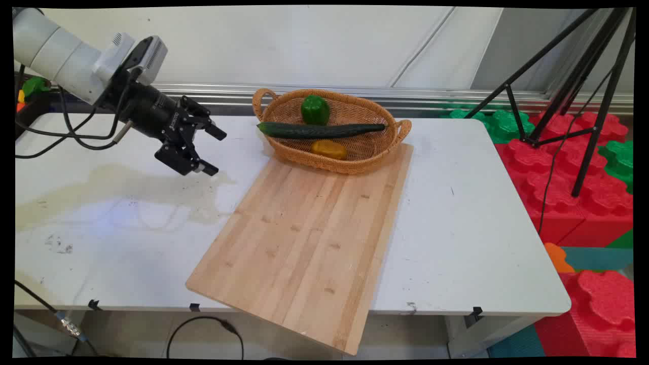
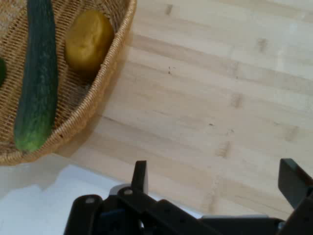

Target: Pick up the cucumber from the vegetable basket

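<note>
While the gripper (image 1: 218, 153) hangs in the air over the left part of the desk (image 1: 456, 228), its jaws stand wide apart and hold nothing; it touches nothing, and the hand view (image 2: 215, 181) confirms an empty gap between the fingers; nearest thing is the wooden cutting board (image 1: 309, 238), which lies just to its right, set at an angle with its near corner overhanging the desk's front edge; in the hand view the board (image 2: 205, 98) fills most of the frame and is bare.

At the board's far end a woven basket (image 1: 355, 165) with two handles sits partly on the board, partly on the desk; the hand view shows its rim (image 2: 115, 54) at upper left; inside it: a long cucumber (image 1: 319, 131) lying across from rim to rim, also seen lengthwise in the hand view (image 2: 36, 73); a green pepper (image 1: 315, 109) behind it; a yellow rounded item (image 1: 329, 149) in front, possibly a lemon or potato, close to the near wall (image 2: 89, 41).

Far right, off the desk: a black tripod (image 1: 583, 76) standing over red and green foam blocks (image 1: 557, 197).

Writing: white lettering on the gripper's black body, too small to read; no other labels or brands visible.
</note>
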